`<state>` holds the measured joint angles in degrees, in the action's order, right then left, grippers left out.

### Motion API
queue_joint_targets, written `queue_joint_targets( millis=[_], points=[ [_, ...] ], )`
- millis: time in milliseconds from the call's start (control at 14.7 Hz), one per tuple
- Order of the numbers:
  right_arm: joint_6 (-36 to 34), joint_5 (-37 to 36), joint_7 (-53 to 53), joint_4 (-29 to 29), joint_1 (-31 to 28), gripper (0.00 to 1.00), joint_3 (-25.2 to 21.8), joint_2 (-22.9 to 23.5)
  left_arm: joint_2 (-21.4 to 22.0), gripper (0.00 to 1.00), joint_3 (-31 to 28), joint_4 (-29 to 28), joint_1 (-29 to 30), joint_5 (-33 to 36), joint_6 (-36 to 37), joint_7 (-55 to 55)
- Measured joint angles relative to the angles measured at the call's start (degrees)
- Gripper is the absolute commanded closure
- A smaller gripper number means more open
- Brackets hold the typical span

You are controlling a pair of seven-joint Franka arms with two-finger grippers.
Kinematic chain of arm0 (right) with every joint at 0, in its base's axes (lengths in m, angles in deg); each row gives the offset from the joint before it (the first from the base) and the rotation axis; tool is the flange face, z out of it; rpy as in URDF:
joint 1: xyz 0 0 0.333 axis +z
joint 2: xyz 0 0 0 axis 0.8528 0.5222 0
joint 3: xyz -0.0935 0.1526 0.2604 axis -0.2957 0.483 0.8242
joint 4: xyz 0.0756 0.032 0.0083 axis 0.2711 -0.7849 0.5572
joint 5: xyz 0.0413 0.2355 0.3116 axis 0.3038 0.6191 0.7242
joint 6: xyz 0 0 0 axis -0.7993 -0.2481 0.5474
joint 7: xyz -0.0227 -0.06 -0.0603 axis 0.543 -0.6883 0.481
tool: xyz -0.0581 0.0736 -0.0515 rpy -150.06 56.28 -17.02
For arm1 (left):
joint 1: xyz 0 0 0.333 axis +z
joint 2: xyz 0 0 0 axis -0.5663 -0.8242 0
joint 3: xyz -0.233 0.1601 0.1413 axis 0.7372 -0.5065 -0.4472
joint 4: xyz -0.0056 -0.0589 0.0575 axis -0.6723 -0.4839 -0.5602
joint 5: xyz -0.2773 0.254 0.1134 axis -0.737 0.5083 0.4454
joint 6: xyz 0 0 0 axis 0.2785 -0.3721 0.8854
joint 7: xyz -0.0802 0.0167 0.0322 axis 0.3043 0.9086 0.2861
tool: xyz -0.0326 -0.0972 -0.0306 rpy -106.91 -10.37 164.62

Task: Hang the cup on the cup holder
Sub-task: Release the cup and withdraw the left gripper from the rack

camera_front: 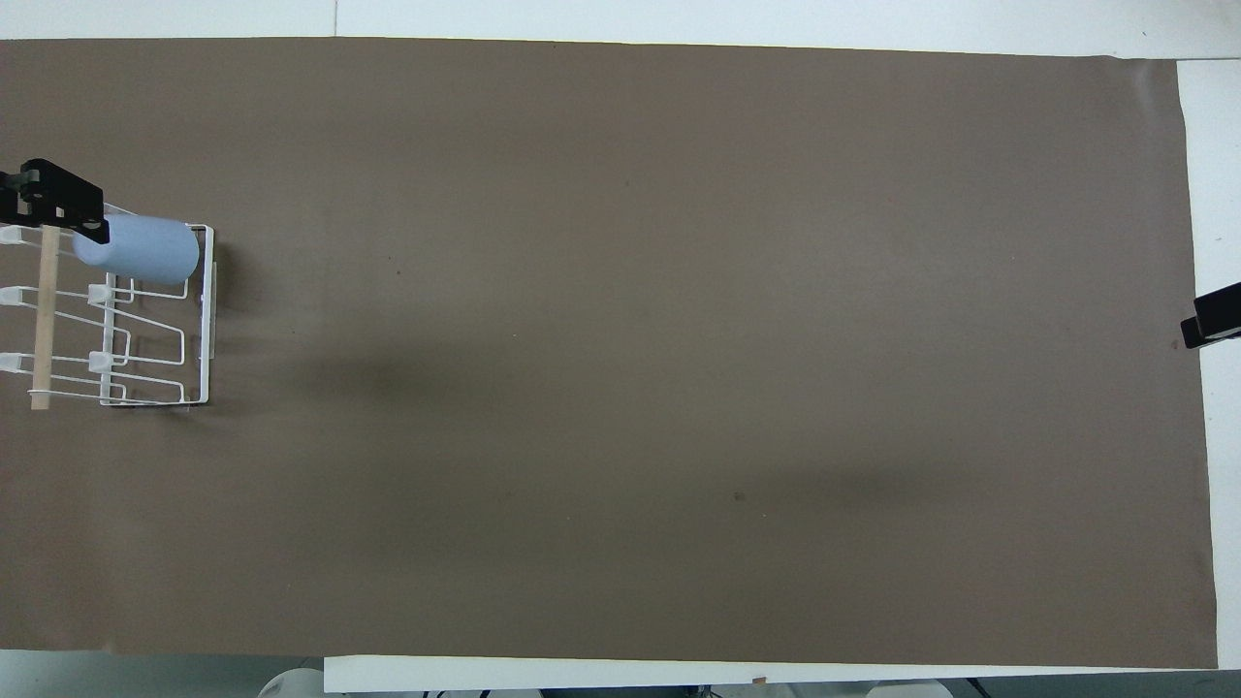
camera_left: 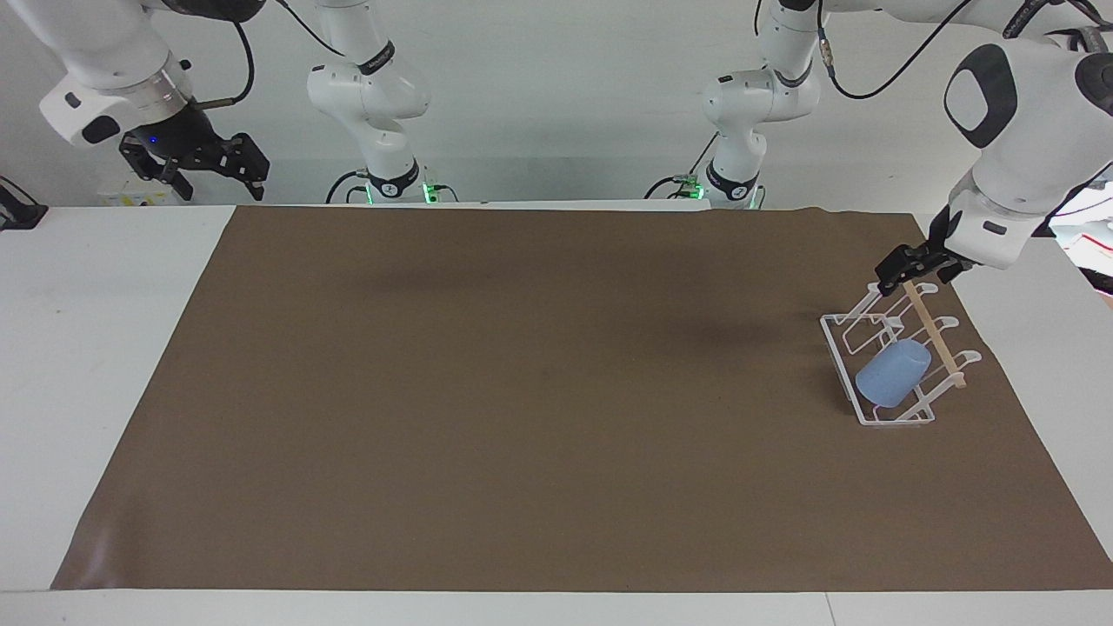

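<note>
The light blue cup [camera_left: 891, 374] hangs tilted on a prong of the white wire cup holder [camera_left: 840, 355], at the left arm's end of the table. The holder's wooden rod [camera_left: 935, 335] runs across its top. In the overhead view the cup [camera_front: 141, 249] sits at the end of the cup holder [camera_front: 155, 361] farther from the robots. My left gripper [camera_left: 906, 276] is open and empty, raised above the holder and clear of the cup; it also shows in the overhead view [camera_front: 56, 206]. My right gripper [camera_left: 217, 174] waits open, up over the right arm's end of the table.
A brown mat [camera_left: 522, 391] covers most of the white table [camera_left: 87, 348]. Only the tip of the right gripper [camera_front: 1212, 318] shows at the edge of the overhead view.
</note>
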<state>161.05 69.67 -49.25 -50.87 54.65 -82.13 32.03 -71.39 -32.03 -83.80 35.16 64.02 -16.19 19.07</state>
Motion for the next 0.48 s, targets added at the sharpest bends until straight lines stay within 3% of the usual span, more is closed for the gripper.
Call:
queue_joint_targets(
  millis=[341, 477],
  points=[
    [0.0, 0.0, 0.0, 0.0, 0.0, 0.01, 0.0, 0.0, 0.2, 0.0, 0.7, 0.8, -2.7, -4.5, 1.3, 0.0],
    [0.0, 0.0, 0.0, 0.0, 0.0, 0.01, 0.0, 0.0, 3.1, 0.0, 0.7, -2.0, -2.7, -4.6, -0.3, -0.3]
  ],
)
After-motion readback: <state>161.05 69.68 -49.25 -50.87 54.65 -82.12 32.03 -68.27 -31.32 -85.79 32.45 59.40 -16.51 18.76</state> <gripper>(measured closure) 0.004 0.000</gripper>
